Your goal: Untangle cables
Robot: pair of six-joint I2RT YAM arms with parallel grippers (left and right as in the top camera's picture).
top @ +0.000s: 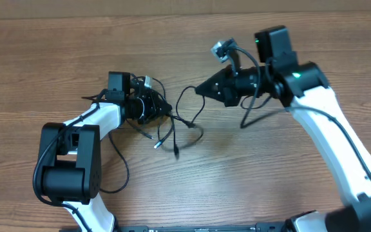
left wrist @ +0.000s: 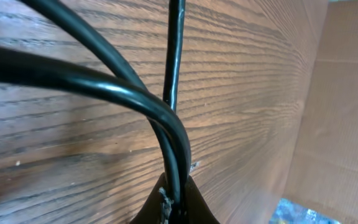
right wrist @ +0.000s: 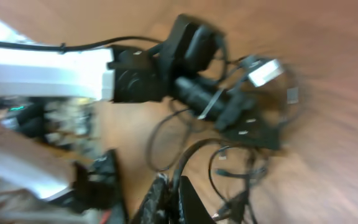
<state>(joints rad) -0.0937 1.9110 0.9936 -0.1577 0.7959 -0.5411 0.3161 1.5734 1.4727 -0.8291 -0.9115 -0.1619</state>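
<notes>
So, both sets of jaws are clenched on the cables [left wrist: 104, 87].
The left gripper [top: 165, 111] pinches several black strands, and the right gripper [top: 198, 89] nips one loop. Between them the tangle stretches roughly left to right across the wooden table [top: 269, 174], plug tips [top: 156, 145] trailing toward the arms' bases.

Overhead looks down; wrist views sit close over the cables [left wrist: 174, 62].

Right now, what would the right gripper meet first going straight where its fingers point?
The right gripper, seemingly pinching one strand, would likely meet the tangle of thin black cables first, the left gripper shut on it just behind; depth unclear.
</notes>
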